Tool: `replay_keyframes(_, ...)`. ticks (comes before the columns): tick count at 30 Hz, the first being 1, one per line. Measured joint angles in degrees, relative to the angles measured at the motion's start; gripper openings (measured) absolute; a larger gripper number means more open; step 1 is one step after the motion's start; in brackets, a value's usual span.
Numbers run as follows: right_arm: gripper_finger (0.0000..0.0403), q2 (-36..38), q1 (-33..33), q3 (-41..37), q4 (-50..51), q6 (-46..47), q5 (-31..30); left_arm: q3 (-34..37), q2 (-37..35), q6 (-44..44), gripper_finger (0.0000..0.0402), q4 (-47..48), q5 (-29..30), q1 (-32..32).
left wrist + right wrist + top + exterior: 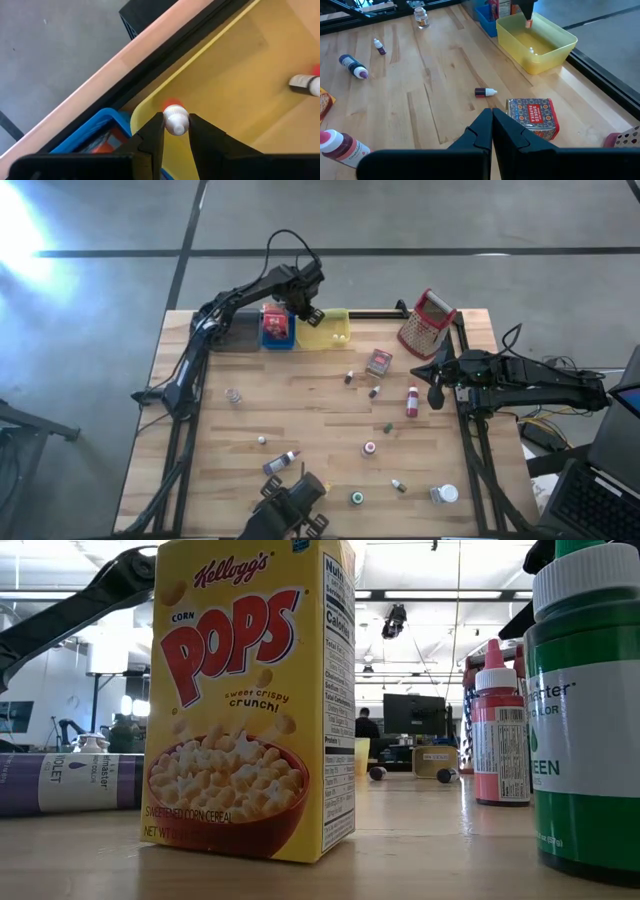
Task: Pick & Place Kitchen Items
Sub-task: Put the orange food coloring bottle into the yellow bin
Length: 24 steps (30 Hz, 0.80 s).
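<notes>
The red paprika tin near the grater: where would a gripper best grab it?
Probably from above, fingers across the two long flat sides of the paprika tin. It lies flat on the table with clear wood around it; the small dark bottle lies apart.
</notes>
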State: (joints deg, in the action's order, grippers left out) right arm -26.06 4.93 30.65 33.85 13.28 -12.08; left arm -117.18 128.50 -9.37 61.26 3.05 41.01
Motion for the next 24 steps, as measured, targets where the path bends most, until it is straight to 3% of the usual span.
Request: replay_keyframes(24,0.0008,0.0,-0.04,0.0,0.02,0.0,0.0,6.64,-0.15,-1.49,0.0087,-7.66,0.01,0.25)
